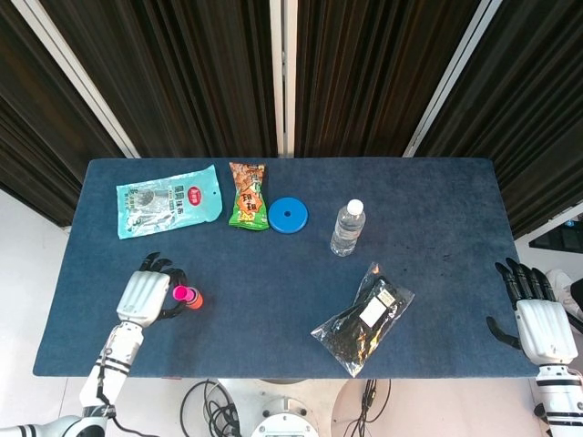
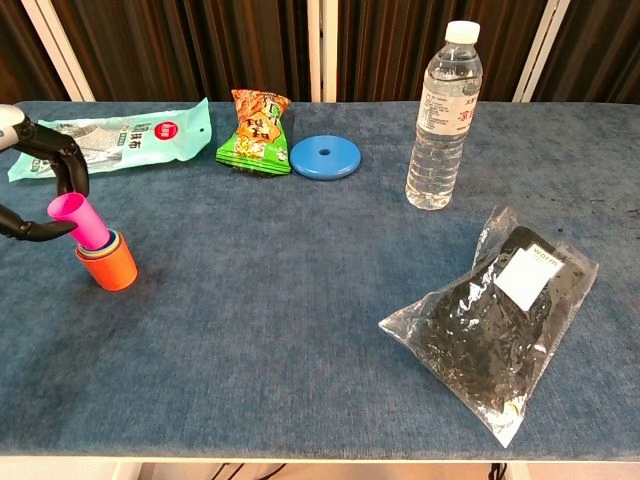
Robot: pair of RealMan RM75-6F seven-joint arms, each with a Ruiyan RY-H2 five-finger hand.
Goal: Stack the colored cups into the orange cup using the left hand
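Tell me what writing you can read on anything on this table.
"Worm", as best I can read it: white label on the black-filled clear bag.
Teal pouch: "抹布" (cleaning cloth); other print and a red badge, too small to read.
Green-orange snack packet: print blurred.
Water bottle label: red and grey print, unreadable.
Blue disc and cups: no text.

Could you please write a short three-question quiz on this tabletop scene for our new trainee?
1. True or false: the pink cup lies flat on the table.
2. Which hand holds the pink cup: A left hand, B right hand?
3. Fill in: the blue disc sits between the green snack bag and the water ____.

Key: 1 false, its base is tilted into the orange cup; 2 A; 3 bottle.
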